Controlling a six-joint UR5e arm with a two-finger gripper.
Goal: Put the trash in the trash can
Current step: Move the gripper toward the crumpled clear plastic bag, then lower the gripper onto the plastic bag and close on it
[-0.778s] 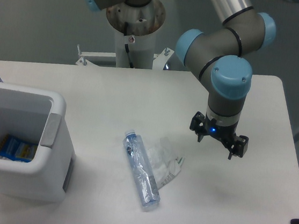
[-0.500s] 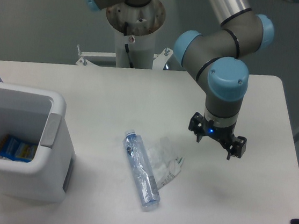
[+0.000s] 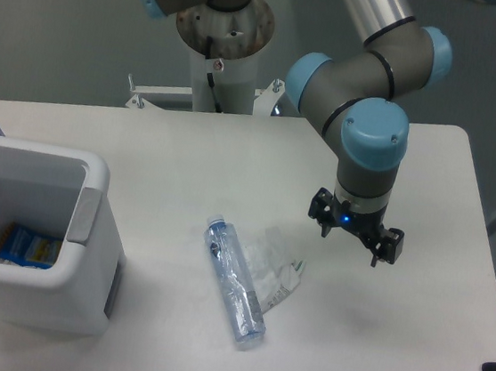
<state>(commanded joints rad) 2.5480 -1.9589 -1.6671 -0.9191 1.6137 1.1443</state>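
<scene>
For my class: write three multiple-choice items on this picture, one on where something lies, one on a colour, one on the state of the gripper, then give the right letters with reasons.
1. Where does the bottle lie?
A. inside the trash can
B. on the table, touching the wrapper
C. in the gripper

2. What colour are the arm's joint caps?
A. light blue
B. red
C. yellow

3. What state is the gripper in?
A. shut on the bottle
B. shut on the wrapper
C. open and holding nothing

Answers: 1 B, since it lies flat on the table against the wrapper, right of the trash can. 2 A, the caps show light blue. 3 C, its fingers stand apart, above the table, with nothing between.
</scene>
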